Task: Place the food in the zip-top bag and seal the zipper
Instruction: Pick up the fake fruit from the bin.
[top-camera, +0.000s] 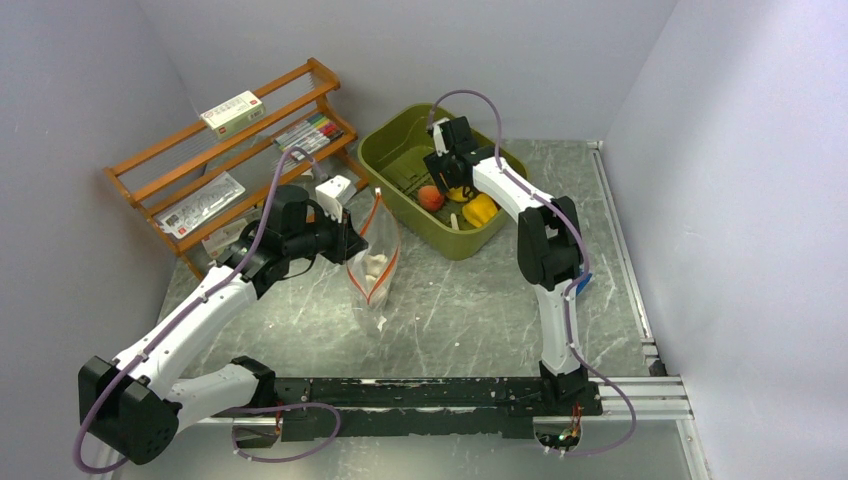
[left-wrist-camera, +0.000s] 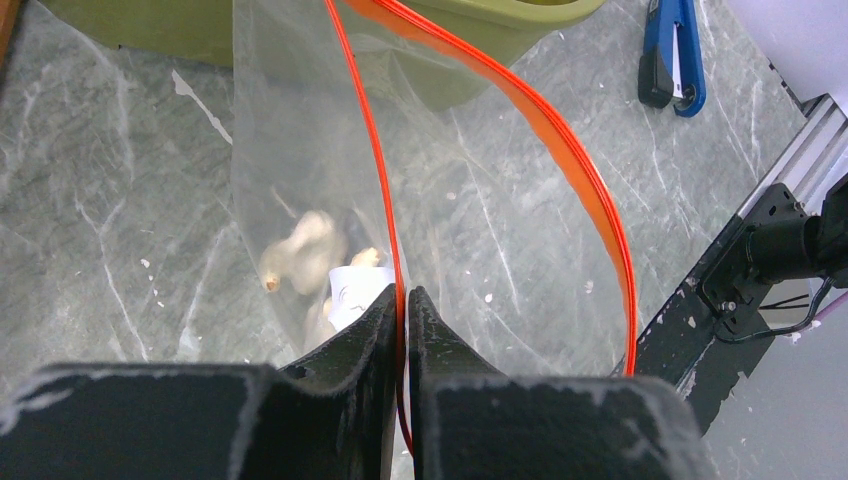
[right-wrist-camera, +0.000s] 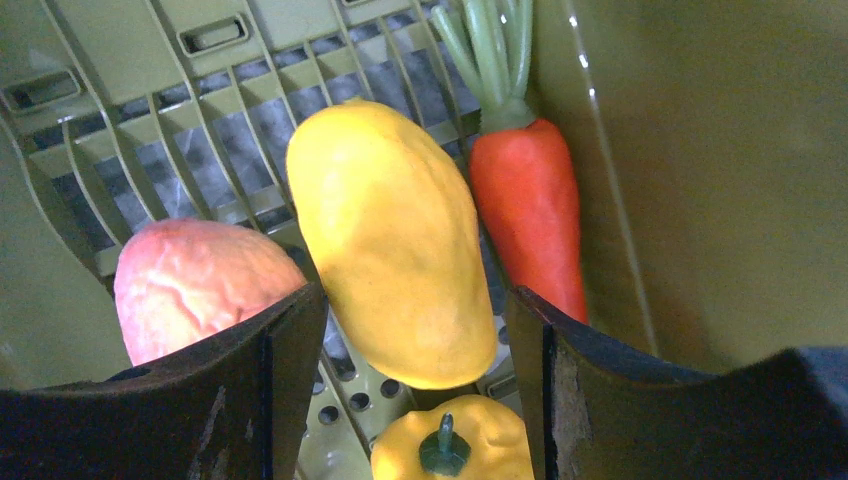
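Observation:
The clear zip-top bag (top-camera: 376, 262) stands open on the table, with white food pieces (left-wrist-camera: 303, 250) inside. My left gripper (left-wrist-camera: 403, 300) is shut on one side of the red-orange zipper (left-wrist-camera: 372, 150) and holds the mouth up; the other side of the strip (left-wrist-camera: 560, 140) bows away. My right gripper (right-wrist-camera: 412, 300) is open, low inside the olive-green basket (top-camera: 392, 150), its fingers on either side of a long yellow piece (right-wrist-camera: 390, 240). A red-orange round piece (right-wrist-camera: 190, 285) lies to its left, an orange carrot (right-wrist-camera: 525, 200) to its right, and a yellow pepper (right-wrist-camera: 450, 450) below.
A wooden rack (top-camera: 230, 150) with markers and boxes stands at the back left. A blue tool (left-wrist-camera: 672, 60) lies on the table right of the basket. Grey walls close in on the left, back and right.

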